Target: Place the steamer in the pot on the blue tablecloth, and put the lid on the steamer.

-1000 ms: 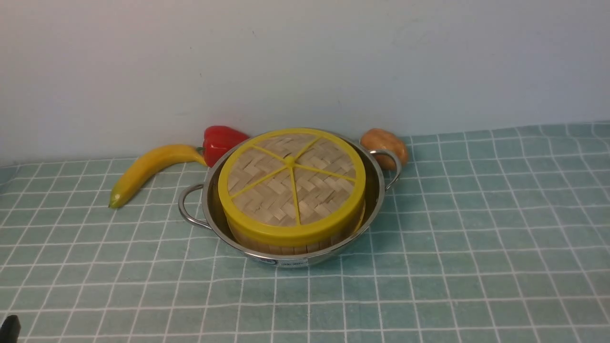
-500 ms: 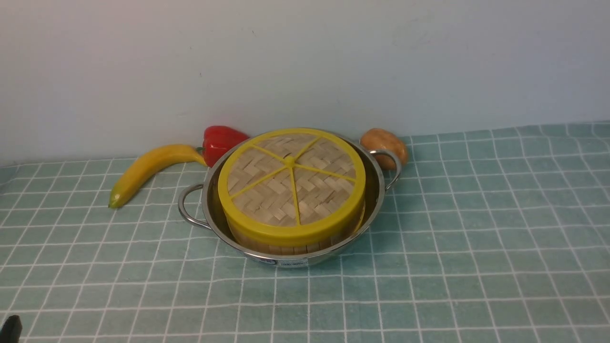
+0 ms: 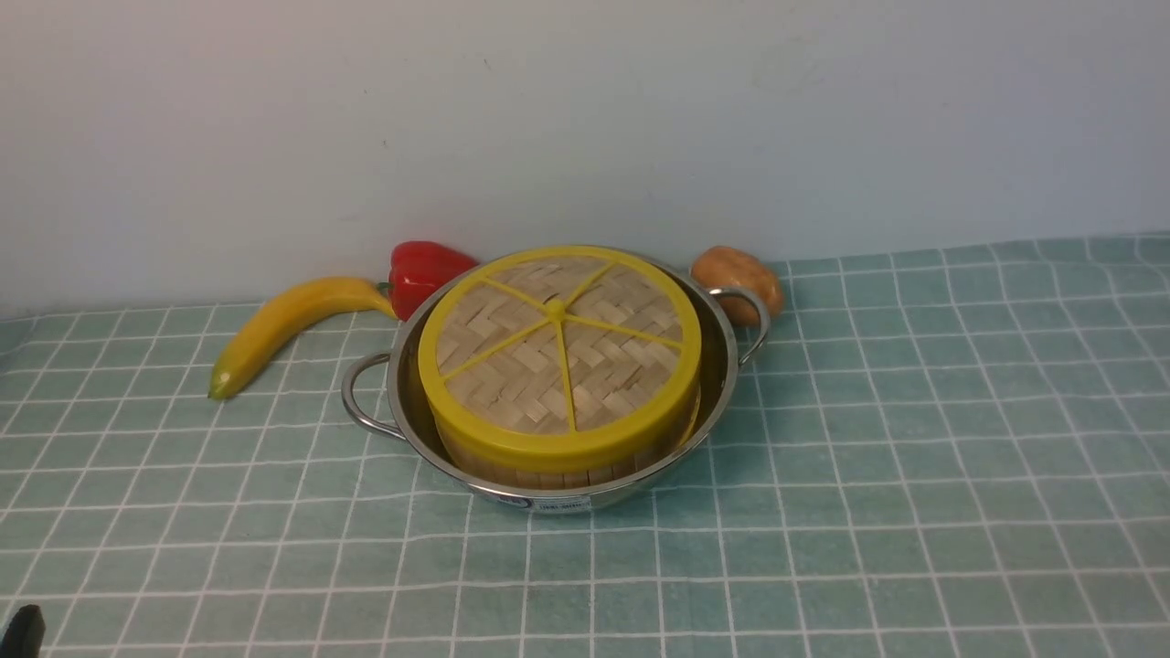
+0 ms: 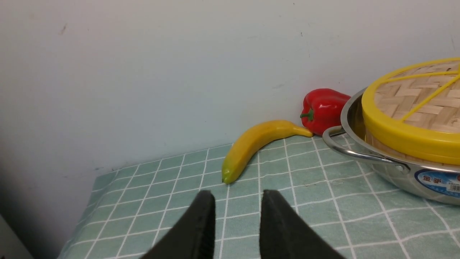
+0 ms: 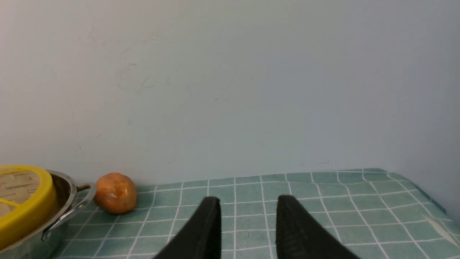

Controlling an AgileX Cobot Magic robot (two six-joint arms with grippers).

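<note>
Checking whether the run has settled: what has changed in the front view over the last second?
Nothing visibly changed. The lid sits on the steamer inside the pot on the blue tablecloth, as before. The banana, red pepper and potato lie where they were. A dark part at the bottom-left corner has barely shifted.

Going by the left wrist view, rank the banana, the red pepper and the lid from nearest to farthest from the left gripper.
From the left gripper:
1. Banana, on the cloth just ahead of the fingertips.
2. Lid, on the steamer in the pot, off to one side.
3. Red pepper, back against the wall; close to the lid's near edge in rank.
</note>
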